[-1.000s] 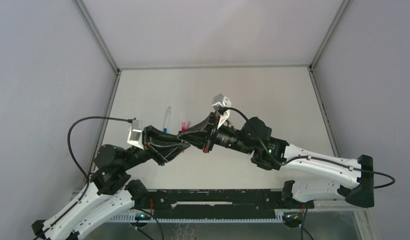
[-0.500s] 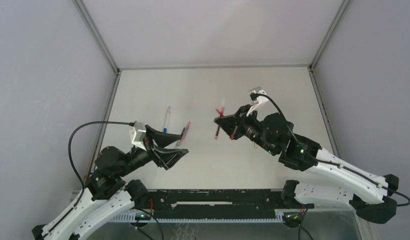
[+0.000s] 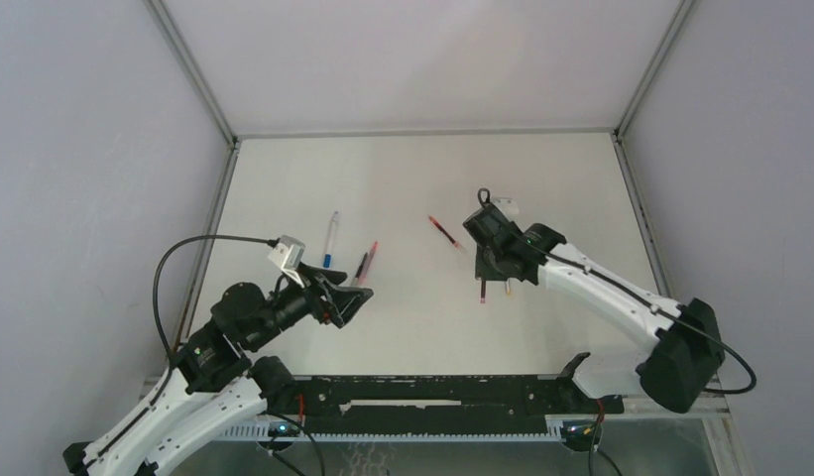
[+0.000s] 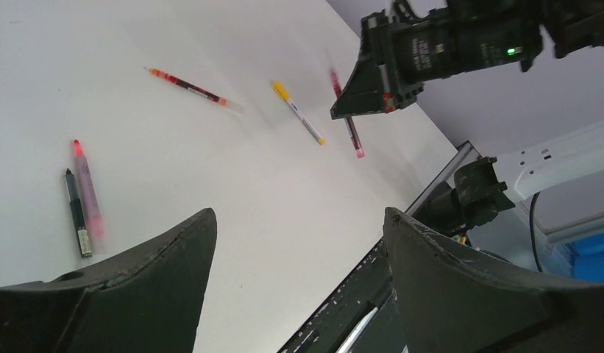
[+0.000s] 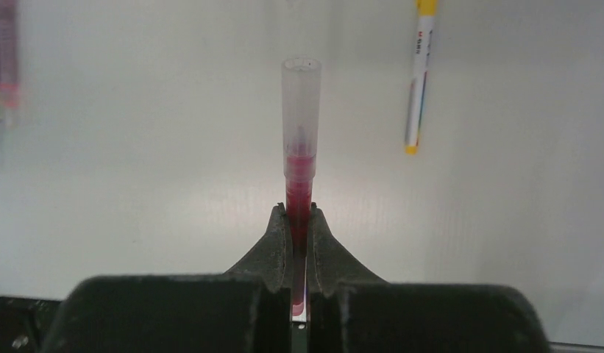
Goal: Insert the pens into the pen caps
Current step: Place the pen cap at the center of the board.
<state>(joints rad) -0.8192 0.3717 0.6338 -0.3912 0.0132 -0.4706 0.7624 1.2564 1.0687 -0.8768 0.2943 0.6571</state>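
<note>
My right gripper is shut on a pink-red pen, whose clear end sticks out past the fingertips. In the top view that gripper points down at the table with the pen below it. My left gripper is open and holds nothing. It hovers well above the table, left of centre. On the table lie a pink pen and a black pen side by side, a red pen, a yellow pen and a blue pen. No loose pen caps show in any view.
A black rail runs along the table's near edge between the arm bases. Grey walls with metal frame posts close in the table on the left, right and far sides.
The two grippers were together at the centre and have parted. The left one opened, left the pink-red pen with the right one and drew back. The right arm swung right and tipped down with its pen.
</note>
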